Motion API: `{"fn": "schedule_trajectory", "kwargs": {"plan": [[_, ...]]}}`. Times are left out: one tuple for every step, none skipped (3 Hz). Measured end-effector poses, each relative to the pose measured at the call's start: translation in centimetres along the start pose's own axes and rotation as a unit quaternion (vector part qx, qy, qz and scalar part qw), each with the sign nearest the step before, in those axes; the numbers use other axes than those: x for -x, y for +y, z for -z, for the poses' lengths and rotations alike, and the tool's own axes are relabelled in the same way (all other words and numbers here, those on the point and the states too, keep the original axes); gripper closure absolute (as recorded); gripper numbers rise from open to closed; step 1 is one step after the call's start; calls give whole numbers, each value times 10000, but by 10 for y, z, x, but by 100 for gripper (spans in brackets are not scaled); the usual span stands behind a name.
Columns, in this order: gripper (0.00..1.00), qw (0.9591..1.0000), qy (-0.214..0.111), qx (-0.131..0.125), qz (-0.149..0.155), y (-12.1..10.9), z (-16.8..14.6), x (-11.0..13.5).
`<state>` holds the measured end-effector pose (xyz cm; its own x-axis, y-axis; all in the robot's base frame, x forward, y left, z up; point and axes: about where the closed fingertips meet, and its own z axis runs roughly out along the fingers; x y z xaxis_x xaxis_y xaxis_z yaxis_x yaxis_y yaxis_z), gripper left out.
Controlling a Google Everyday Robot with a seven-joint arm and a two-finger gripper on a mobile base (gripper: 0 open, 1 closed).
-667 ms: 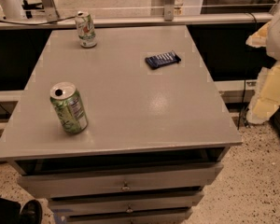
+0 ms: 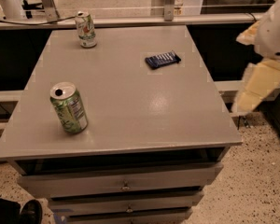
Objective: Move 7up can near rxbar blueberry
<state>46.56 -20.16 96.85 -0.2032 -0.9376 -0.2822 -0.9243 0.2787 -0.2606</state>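
The 7up can (image 2: pixel 86 29), whitish with green and red markings and a silver top, stands upright at the far left corner of the grey table (image 2: pixel 130 111). The rxbar blueberry (image 2: pixel 162 59), a flat dark-blue wrapper with white lettering, lies on the far right part of the table. My gripper (image 2: pixel 259 84) shows as cream-coloured parts under a white arm at the right edge of the view. It is off the table's right side, well away from the can and somewhat right of the bar.
A larger green can (image 2: pixel 69 108) with a white label panel stands upright near the front left of the table. Drawers (image 2: pixel 123 183) sit under the tabletop. A rail and glass panel (image 2: pixel 130 17) run behind the table. Speckled floor lies to the right.
The arm at the right has shifted slightly left toward the table. Both cans and the bar have not moved.
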Motion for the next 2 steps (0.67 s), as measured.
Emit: {"fn": "schedule_trajectory", "kwargs": {"plan": [[0,9919,-1260,126,-30,-45,-61,63],[0,9656,-2596,96,-120,-101,-117,127]]}}
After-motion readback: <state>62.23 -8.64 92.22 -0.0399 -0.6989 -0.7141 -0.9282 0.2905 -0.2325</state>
